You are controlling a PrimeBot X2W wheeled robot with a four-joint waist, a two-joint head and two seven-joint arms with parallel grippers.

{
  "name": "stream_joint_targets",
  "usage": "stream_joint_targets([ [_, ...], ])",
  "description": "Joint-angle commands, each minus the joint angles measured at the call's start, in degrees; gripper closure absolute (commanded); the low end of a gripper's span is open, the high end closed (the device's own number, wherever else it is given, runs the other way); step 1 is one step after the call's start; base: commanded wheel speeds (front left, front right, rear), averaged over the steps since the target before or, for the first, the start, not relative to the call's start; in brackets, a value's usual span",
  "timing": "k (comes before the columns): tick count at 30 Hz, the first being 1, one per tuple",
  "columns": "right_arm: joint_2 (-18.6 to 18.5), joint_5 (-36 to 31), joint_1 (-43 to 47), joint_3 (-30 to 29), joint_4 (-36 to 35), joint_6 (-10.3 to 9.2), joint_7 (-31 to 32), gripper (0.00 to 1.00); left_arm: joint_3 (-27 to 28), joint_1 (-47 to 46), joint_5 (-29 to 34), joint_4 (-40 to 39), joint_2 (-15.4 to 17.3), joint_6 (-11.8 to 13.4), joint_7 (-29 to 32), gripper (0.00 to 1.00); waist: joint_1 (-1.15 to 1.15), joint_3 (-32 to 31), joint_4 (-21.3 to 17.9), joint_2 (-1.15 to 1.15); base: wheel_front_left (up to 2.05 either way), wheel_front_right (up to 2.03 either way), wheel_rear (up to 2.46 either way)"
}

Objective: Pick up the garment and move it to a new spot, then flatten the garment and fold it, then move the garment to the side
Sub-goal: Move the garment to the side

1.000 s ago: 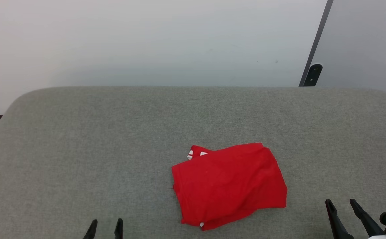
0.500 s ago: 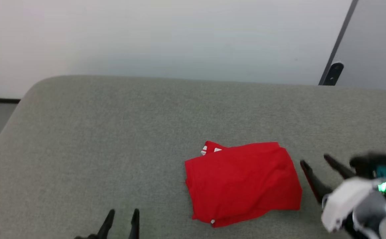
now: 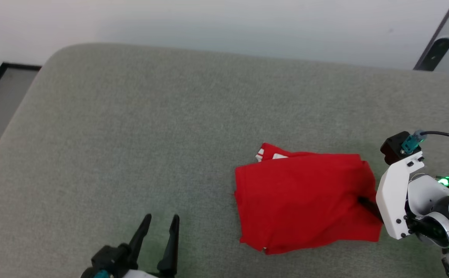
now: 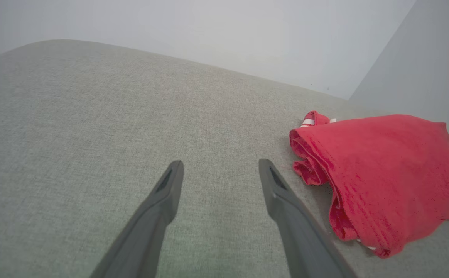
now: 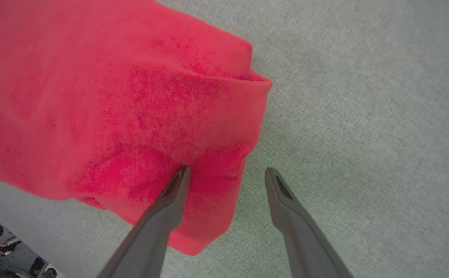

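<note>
Grey fabric surface [image 3: 132, 135] holds one folded red garment [image 3: 305, 200]. Two released pincers: right pincer [image 5: 226, 170] straddles its edge, left pincer [image 3: 161, 218] sits apart.

Cannot read any lettering on the shirt [image 3: 305, 200]: folded over, plain red outward, with only a scrap of white stripe [image 3: 279, 156] poking out at the corner farthest from the right claw [image 5: 227, 173]. Cannot tell whether that claw's finger [image 5: 162, 216] over the cloth presses into it or merely hangs above it. Hidden in the head view behind its own white wrist casing [image 3: 392, 197], save one dark tip at the shirt's nearest edge. Cut off at that view's bottom edge: the left claw [image 3: 161, 224], below its fingers. Cropped in both wrist views on the shirt's side away from each claw. Too blurred to name: dark machinery [image 5: 0, 247] past the cushion's [image 5: 363, 116] edge, low beside the right claw.
</note>
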Motion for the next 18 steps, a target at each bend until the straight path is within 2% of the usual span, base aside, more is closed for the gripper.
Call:
stream_joint_targets([
  [1, -0.9, 0.5, -0.7, 0.8, 0.4, -0.07, 1.0, 0.00, 0.2, -1.3, 0.4, -0.2, -0.3, -0.3, -0.3, 0.00, 0.00, 3.0, 2.0, 0.00, 0.00, 0.00, 0.00],
  [8, -1.3, 1.6, -2.0, 3.2, 5.1, -0.07, 2.5, 0.00, 0.0, -3.9, 0.5, 0.3, -1.6, -1.1, -0.2, 0.00, 0.00, 6.8, 2.5, 0.00, 0.00, 0.00, 0.00],
  [14, 0.3, 1.9, -2.1, 6.8, 10.0, -0.12, -0.7, 0.00, -0.4, -5.6, 0.8, 1.3, -2.4, -1.6, -0.2, 0.00, 0.00, 7.8, 2.7, 0.00, 0.00, 0.00, 0.00],
  [15, 0.5, 2.2, -2.1, 7.4, 10.5, -0.11, -1.4, 0.36, -0.3, -5.8, 0.8, 1.4, -2.4, -1.7, -0.2, 0.00, 0.00, 7.8, 2.7, 0.00, 0.00, 0.00, 0.00],
  [16, 0.6, 2.4, -2.2, 7.9, 10.7, -0.11, -2.2, 0.62, -0.3, -5.9, 0.9, 1.4, -2.5, -1.8, -0.2, 0.00, 0.00, 7.8, 2.6, 0.00, 0.00, 0.00, 0.00],
  [17, 0.6, 2.6, -2.4, 8.4, 10.9, -0.11, -3.0, 0.98, -0.2, -6.0, 0.9, 1.5, -2.5, -1.9, -0.2, 0.00, 0.00, 7.9, 2.6, 0.00, 0.00, 0.00, 0.00],
  [18, 0.5, 2.8, -2.6, 8.8, 11.2, -0.10, -3.7, 1.00, -0.2, -6.0, 0.9, 1.6, -2.6, -1.9, -0.2, 0.00, 0.00, 7.9, 2.5, 0.00, 0.00, 0.00, 0.00],
])
